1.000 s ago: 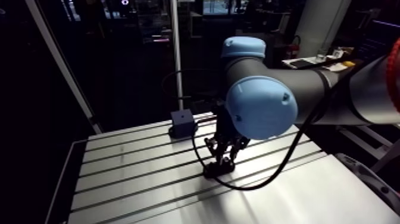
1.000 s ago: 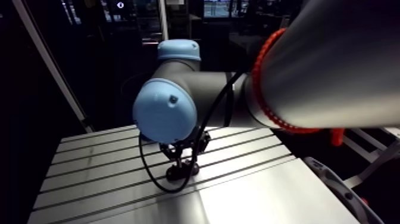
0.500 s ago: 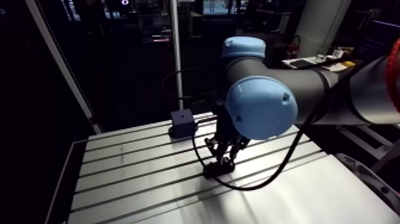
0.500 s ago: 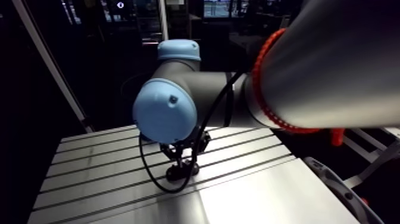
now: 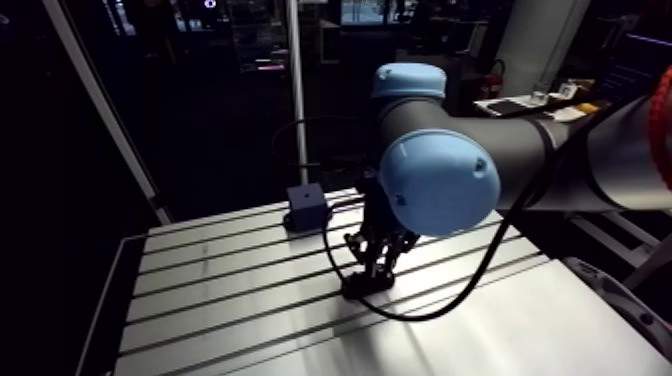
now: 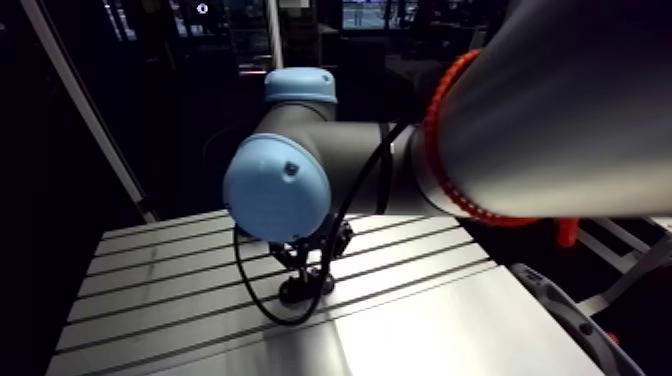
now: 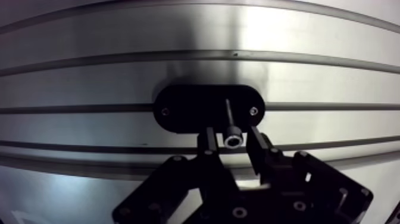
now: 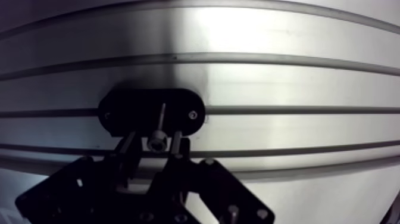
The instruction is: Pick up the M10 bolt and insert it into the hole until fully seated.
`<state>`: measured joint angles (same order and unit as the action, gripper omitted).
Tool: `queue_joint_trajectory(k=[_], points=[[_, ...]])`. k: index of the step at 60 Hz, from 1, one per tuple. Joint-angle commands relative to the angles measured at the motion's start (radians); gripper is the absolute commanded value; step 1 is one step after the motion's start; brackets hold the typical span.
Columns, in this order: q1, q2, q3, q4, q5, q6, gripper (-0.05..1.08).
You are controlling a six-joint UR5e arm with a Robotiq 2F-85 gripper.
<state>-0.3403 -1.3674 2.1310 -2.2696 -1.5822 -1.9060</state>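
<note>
- The M10 bolt (image 7: 232, 140) stands in a black oval holder (image 7: 178, 110) on the worktop (image 7: 309, 77).
- The gripper (image 7: 231, 134) is spread, straddling the bolt's head, seemingly not touching.
- Stiff, smooth steel, likely slippery: pinch the head squarely.

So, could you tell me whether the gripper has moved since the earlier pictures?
No. In the arm view the gripper stays over the black plate, no nearer the blue block.

The jaws hang low over a small black base (image 5: 366, 286) on the slotted worktop (image 5: 220, 290). A dark blue block (image 5: 306, 207) sits well beyond the jaws, near the worktop's far edge.
</note>
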Motion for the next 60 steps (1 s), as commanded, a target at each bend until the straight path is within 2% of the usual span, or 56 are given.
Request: queue_joint_trajectory(k=[1, 33, 60], points=[[0.001, 0.001, 0.001, 0.0, 0.0, 0.0, 0.61], [0.0, 0.006, -0.001, -0.002, -0.002, -0.011, 0.63], [0.0, 0.008, -0.001, -0.002, -0.002, -0.011, 0.69]])
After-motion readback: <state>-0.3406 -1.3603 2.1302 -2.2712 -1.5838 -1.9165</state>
